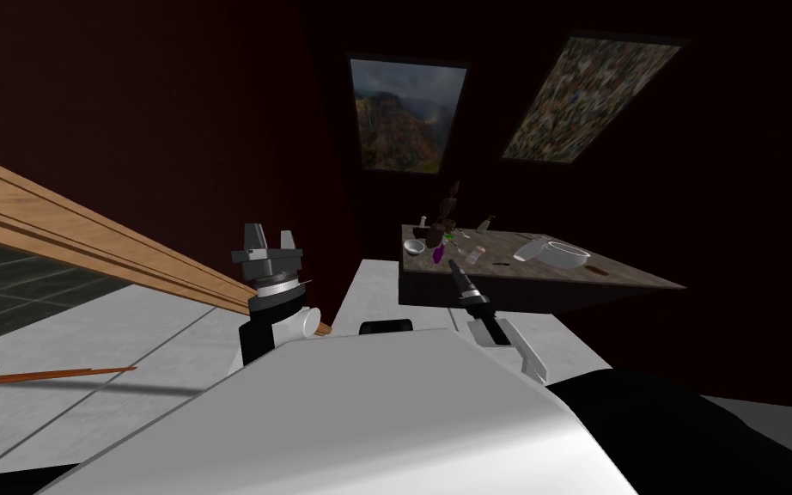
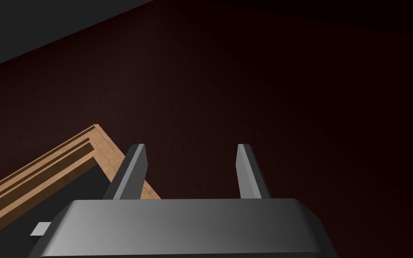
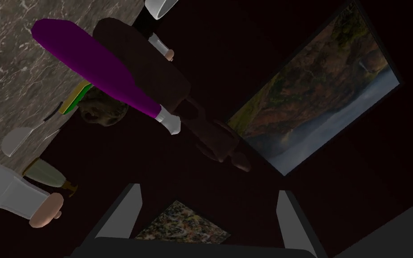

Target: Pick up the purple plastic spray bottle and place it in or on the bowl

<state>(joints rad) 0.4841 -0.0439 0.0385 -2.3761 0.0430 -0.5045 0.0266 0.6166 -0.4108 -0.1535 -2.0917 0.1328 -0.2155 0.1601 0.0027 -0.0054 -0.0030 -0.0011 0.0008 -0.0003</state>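
Observation:
The purple spray bottle [image 1: 439,252] stands on the marble-topped table [image 1: 557,279], near its left end. Seen from the right wrist, the purple bottle [image 3: 98,71] has a white nozzle and a dark brown figurine [image 3: 156,76] close behind it. My right gripper [image 3: 208,199] is open and empty, a short way from the purple bottle, with nothing between its fingers; the head view shows the right gripper [image 1: 454,268] at the table's near edge. A small white bowl [image 1: 414,247] sits just left of the bottle, and a larger white bowl [image 1: 568,253] further right. My left gripper [image 1: 267,234] is raised, open and empty.
A white bottle with a tan cap [image 3: 8,190], an olive bottle [image 3: 44,172], a green and yellow sponge [image 3: 75,97] and a utensil [image 3: 17,139] crowd the table around the purple bottle. A wooden frame [image 1: 85,236] runs along the left, by my left arm.

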